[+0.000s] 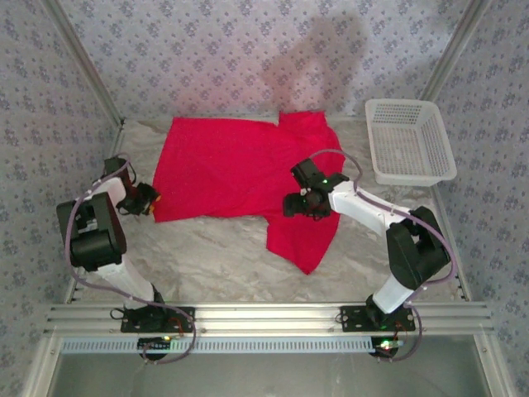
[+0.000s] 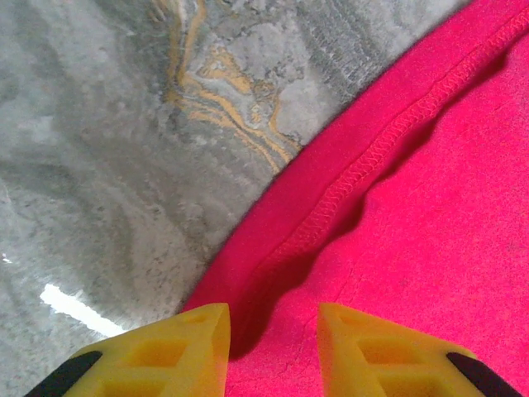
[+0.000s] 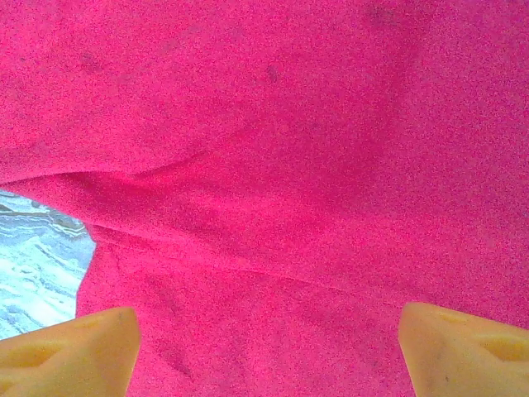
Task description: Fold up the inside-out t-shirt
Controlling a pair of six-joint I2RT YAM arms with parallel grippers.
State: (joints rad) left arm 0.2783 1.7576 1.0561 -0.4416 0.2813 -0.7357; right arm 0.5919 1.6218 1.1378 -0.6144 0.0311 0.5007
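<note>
Below, t-shirt underlies spread right end effector; left end effector straddles hem, half-spread.

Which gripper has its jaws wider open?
The right gripper: its jaws stand far apart over the shirt. The left gripper's jaws are closer together, at the shirt's stitched edge beside the table.

Your left arm sits folded at lower left of the top view, elbow raised. The left gripper aims right, with its yellow fingers a narrow gap apart. Your right arm reaches up-left toward centre frame. The right gripper points down, its fingertips spread wide.
</note>
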